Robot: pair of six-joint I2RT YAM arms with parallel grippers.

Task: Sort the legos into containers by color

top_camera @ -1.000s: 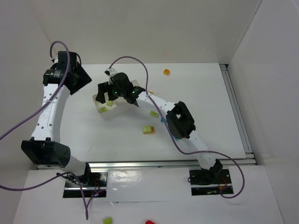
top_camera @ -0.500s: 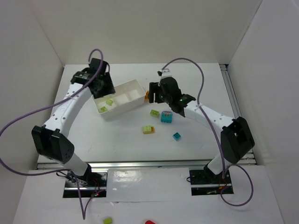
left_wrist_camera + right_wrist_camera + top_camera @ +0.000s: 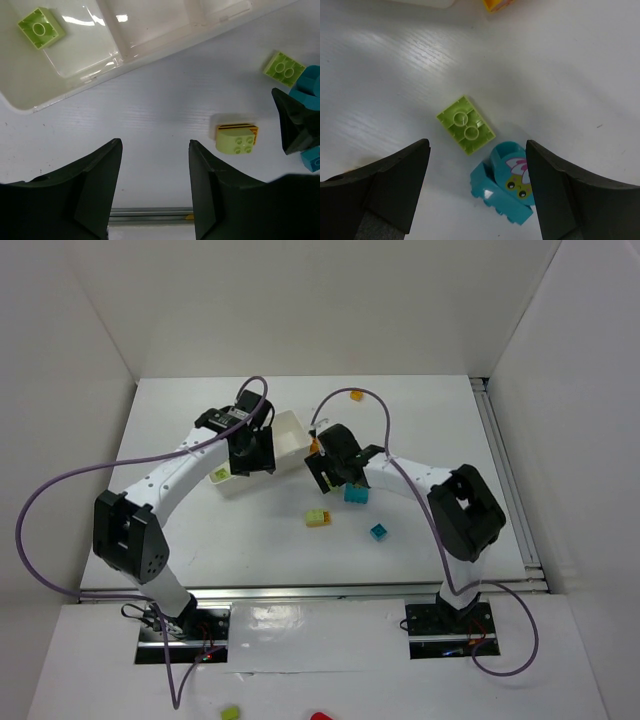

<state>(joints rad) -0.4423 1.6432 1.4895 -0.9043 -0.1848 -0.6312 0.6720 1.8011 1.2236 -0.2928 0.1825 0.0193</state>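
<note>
The white three-compartment tray [image 3: 290, 430] lies at centre left, partly hidden under my left arm, with two lime bricks [image 3: 219, 473] in its left compartment. My left gripper [image 3: 252, 455] hovers open and empty over the tray's near edge [image 3: 150, 47]; its wrist view shows one of those lime bricks [image 3: 41, 27] and a lime-and-orange brick [image 3: 237, 138] on the table. My right gripper [image 3: 330, 468] is open and empty just above a lime brick [image 3: 466, 124] and the printed cyan block [image 3: 510, 182]. The cyan block also shows in the top view [image 3: 356, 493].
An orange brick [image 3: 356, 394] lies at the far back, and another orange one [image 3: 314, 445] sits against the tray's right end. The lime-and-orange brick [image 3: 318, 517] and a small cyan brick [image 3: 379, 531] lie toward the front. A metal rail [image 3: 505, 480] runs along the right edge.
My left arm has swung right, from the tray's far left corner to over its near side. My right gripper has moved right and nearer, over the lime and cyan bricks.
</note>
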